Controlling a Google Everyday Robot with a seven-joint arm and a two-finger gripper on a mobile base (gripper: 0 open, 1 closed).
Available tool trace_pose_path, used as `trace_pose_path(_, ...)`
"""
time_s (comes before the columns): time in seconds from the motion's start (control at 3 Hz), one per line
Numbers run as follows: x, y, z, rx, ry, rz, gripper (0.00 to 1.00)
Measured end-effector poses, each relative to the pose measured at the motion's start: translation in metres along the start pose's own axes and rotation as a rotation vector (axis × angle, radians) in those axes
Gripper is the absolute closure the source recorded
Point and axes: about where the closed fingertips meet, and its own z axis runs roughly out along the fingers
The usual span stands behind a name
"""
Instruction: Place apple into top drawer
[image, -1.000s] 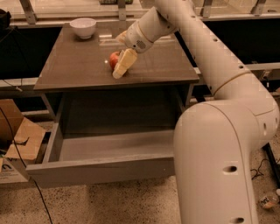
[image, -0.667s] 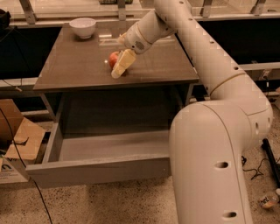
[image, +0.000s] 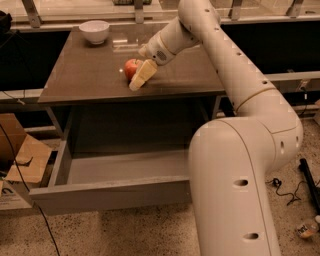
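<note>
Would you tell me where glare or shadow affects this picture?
Camera view: pale glare streaks the tabletop behind the apple; the gripper, at the apple on the tabletop, is evenly lit; the space under the tabletop, above the top drawer, lies in deep shadow.

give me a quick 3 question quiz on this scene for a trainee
1. True or false: the apple lies in the drawer.
2. Where is the gripper? A) at the apple on the table B) inside the drawer C) near the floor
3. Fill in: the drawer stands ____.
Key: 1 false, the apple is on the table; 2 A; 3 open.
</note>
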Motion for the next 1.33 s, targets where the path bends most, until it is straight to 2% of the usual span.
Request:
trace_pose_path(0.33, 0.003, -0.004, -0.001, 0.001, 0.006, 0.011, 0.19)
trace_pose_path(1.0, 0.004, 0.007, 0.006, -0.032, 0.032, -0.022, 0.65)
trace_pose_path(1.33, -0.003, 0.018, -0.006, -0.022, 0.031, -0.077, 0.89)
